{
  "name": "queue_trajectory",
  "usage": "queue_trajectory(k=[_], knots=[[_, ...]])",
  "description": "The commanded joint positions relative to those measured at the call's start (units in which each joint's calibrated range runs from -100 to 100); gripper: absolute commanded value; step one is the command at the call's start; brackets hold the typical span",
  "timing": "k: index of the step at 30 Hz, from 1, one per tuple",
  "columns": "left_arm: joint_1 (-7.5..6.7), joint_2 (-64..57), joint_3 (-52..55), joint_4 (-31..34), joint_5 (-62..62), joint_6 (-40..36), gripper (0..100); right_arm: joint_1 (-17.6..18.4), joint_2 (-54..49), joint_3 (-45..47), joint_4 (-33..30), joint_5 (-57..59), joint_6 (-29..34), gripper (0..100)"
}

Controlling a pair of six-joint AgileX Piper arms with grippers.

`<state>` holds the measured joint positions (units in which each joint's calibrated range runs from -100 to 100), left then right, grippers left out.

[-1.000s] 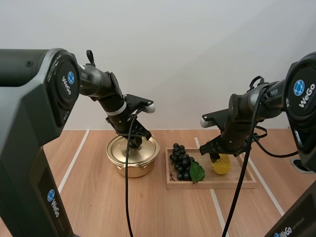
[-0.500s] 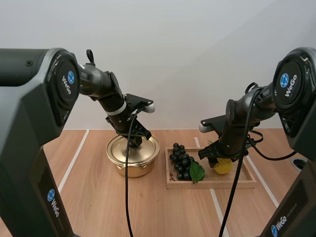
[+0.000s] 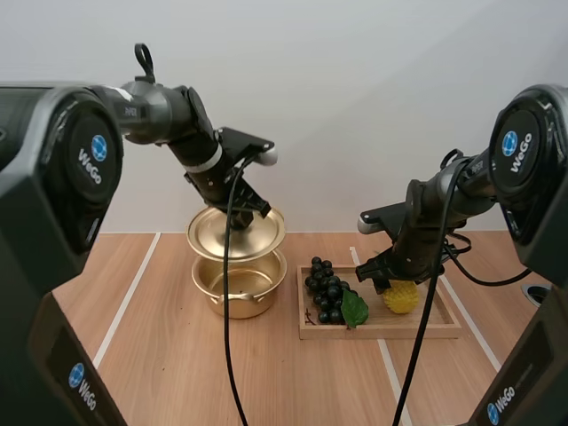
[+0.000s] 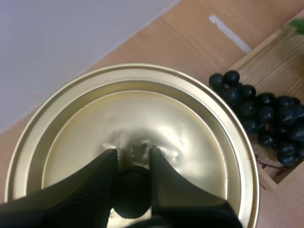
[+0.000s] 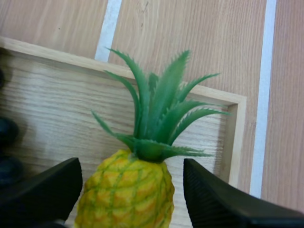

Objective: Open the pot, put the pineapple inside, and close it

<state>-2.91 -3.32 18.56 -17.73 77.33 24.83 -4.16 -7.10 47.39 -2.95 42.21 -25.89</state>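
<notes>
My left gripper [image 3: 251, 211] is shut on the black knob [image 4: 132, 192] of the gold lid [image 3: 235, 232], which hangs level a little above the open gold pot [image 3: 240, 284]. In the left wrist view the fingertips pinch the knob at the middle of the lid [image 4: 156, 118]. The yellow pineapple [image 3: 401, 297] lies on its side in the wooden tray [image 3: 417, 330]. My right gripper [image 3: 390, 277] is low over it and open. In the right wrist view the black fingers [image 5: 42, 190] stand on either side of the pineapple [image 5: 128, 194], below its green crown.
A bunch of dark grapes [image 3: 327, 291] with a green leaf lies in the tray's left half, between pot and pineapple. The tray rim [image 5: 237, 137] runs just beyond the pineapple. White tape lines cross the wooden table.
My left gripper has risen with the lid, which sat on the pot before and now hangs above it. My right gripper has barely moved and stays around the pineapple.
</notes>
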Motion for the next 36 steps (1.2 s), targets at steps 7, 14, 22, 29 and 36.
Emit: queue_trajectory(k=[7, 14, 22, 29, 36], knots=[[-0.12, -15.28, -10.14, -1.66, -2.55, -0.78, 0, -0.29, 4.16, 0.27, 0.1, 0.79, -0.16, 100], [-0.12, -24.78, -26.24, -0.79, -3.44, -0.78, 0, -0.29, 6.61, 0.27, -0.28, -0.63, -0.16, 100], [-0.12, -27.01, -49.83, 6.05, 0.43, -0.78, 0, -0.29, 7.88, 0.27, -0.76, 0.88, -0.25, 100], [-0.12, -27.16, -64.89, 6.67, 0.83, -0.78, 0, -0.29, 7.88, 0.27, -0.33, 3.43, 2.13, 0], [-0.12, -27.04, -72.31, 8.51, -1.84, -0.78, 0, -0.29, 7.18, -0.66, -0.47, 4.14, 2.04, 0]])
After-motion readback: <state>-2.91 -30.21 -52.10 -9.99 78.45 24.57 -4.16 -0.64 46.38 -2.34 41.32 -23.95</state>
